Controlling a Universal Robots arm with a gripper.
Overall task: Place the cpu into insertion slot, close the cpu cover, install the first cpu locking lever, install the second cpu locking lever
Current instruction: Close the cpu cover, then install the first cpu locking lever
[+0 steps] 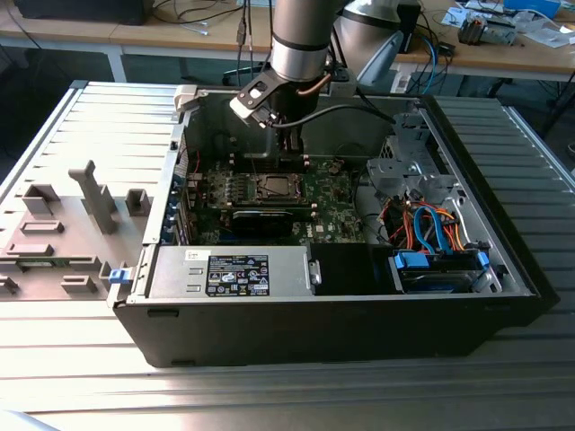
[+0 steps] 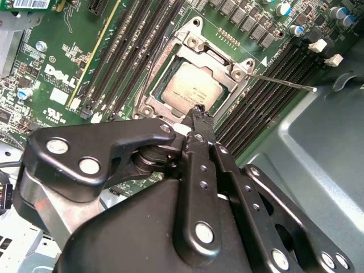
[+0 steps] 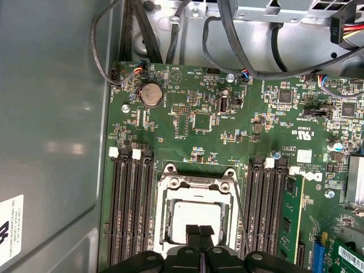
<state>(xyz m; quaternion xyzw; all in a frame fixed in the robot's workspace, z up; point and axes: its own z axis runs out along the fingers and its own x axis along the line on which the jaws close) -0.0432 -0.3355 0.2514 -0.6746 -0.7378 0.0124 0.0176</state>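
Black gripper [image 2: 199, 111], tips pressed together on nothing, sits just above the cpu [image 2: 190, 85], which lies in the insertion slot [image 2: 147, 108] with the cpu cover [image 2: 211, 54] folded flat around it. One locking lever [image 2: 281, 81] juts free beside the memory slots [image 2: 256, 108], so latching looks undone.

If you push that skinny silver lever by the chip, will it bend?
Probably springy, not floppy: the locking lever is a thin metal rod. It likely pivots where it meets the cpu cover rather than sliding. Smooth and skinny, it might slip aside.
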